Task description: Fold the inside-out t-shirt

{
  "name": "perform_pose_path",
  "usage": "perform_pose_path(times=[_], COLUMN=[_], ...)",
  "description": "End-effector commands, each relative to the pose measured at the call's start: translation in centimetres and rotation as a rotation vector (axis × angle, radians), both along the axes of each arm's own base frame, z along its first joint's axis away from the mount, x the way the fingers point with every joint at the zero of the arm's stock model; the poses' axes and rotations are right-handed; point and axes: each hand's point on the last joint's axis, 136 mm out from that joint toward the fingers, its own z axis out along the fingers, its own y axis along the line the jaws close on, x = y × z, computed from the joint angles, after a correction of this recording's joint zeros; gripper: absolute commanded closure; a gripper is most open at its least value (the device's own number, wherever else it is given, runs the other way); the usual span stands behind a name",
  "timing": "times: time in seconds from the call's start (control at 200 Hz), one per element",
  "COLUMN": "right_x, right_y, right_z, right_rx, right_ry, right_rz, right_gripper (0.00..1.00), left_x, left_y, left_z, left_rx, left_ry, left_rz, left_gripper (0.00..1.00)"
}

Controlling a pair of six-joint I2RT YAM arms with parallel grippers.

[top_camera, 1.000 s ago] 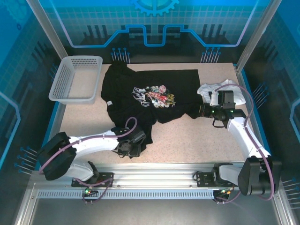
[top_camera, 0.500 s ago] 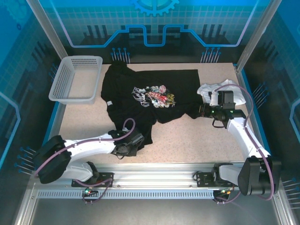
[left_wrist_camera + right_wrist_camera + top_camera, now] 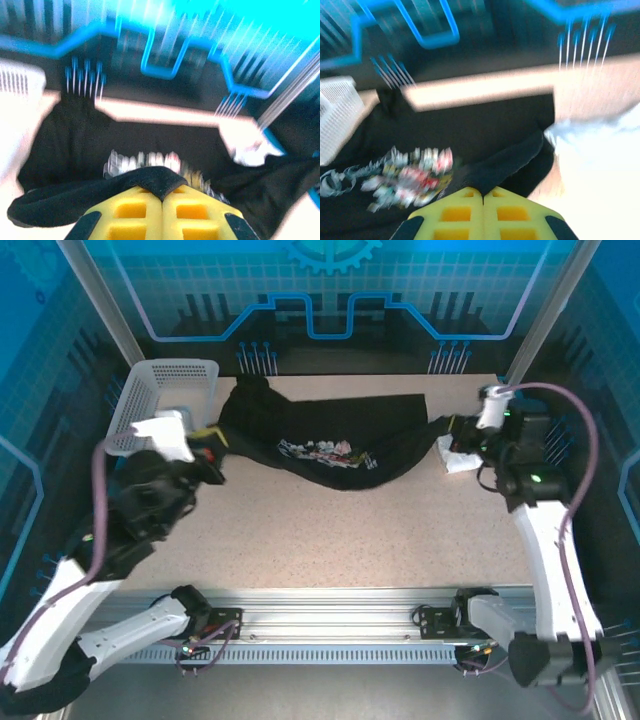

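- Fingers (image 3: pixel 130 210) of the left gripper (image 3: pixel 162 200) are pressing together in the left wrist view. The yellow pads are touching, and they are pinching a fold of black cloth at their tips.
- The right gripper (image 3: pixel 483 200) is doing the same in the right wrist view: its jaws are standing closed on a black fold of the same garment.
- In the top view the left gripper is hanging just beside the white mesh basket (image 3: pixel 165 370) at the far left. The right gripper is hanging near the far right corner of the table (image 3: pixel 350 530).
- The inside-out t-shirt (image 3: pixel 320 425) is stretching between the two grippers as a long black band across the far half of the table. Its middle is sagging, and the floral print (image 3: pixel 325 448) is showing near the lower edge. I cannot tell if the sagging part is touching the table.
- A small white garment (image 3: pixel 458 462) is lying on the table just below the right gripper, beside the right end of the t-shirt.
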Motion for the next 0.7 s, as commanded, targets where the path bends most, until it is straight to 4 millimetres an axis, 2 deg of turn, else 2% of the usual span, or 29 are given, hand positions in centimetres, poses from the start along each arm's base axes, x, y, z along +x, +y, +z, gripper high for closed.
perform_pose_path(times=[0.0, 0.055, 0.11, 0.195, 0.255, 0.345, 0.43, 0.56, 0.635, 0.695], right_x=[-5.7, -8.2, -10.3, -12.6, -12.8, -10.6, -7.4, -2.2, 0.1, 1.6], right_y=[-1.4, -1.5, -1.4, -1.0, -0.7, -0.4, -0.1, -0.5, -0.6, -0.7], right_z=[8.0, 10.8, 13.2, 15.6, 16.3, 15.8, 15.1, 14.0, 13.9, 13.9], right_rx=[-0.064, -0.074, -0.085, -0.092, -0.092, -0.087, -0.082, -0.090, -0.100, -0.107], right_ry=[-0.205, -0.287, -0.349, -0.400, -0.416, -0.381, -0.342, -0.296, -0.300, -0.294], right_rz=[-0.063, -0.072, -0.062, -0.040, -0.027, -0.002, 0.013, -0.001, -0.006, -0.010], right_gripper=[1.00, 1.00, 1.00, 1.00, 1.00, 1.00, 1.00, 1.00, 1.00, 1.00], left_x=[-3.1, -4.3, -4.7, -3.9, -2.5, 0.2, 3.2, 9.4, 12.2, 13.5], left_y=[3.3, 4.1, 4.4, 4.4, 4.6, 4.6, 4.7, 6.0, 6.1, 5.8], left_z=[6.9, 9.3, 10.5, 10.9, 10.7, 10.3, 9.8, 8.0, 8.0, 8.7], left_rx=[0.088, 0.085, 0.104, 0.150, 0.196, 0.276, 0.238, 0.180, 0.183, 0.177], left_ry=[-0.175, -0.211, -0.217, -0.206, -0.196, -0.172, -0.117, -0.005, 0.007, 0.002], left_rz=[0.039, 0.034, 0.036, 0.066, 0.134, 0.234, 0.238, 0.248, 0.254, 0.239], left_gripper=[1.00, 1.00, 1.00, 1.00, 1.00, 1.00, 1.00, 1.00, 1.00, 1.00])
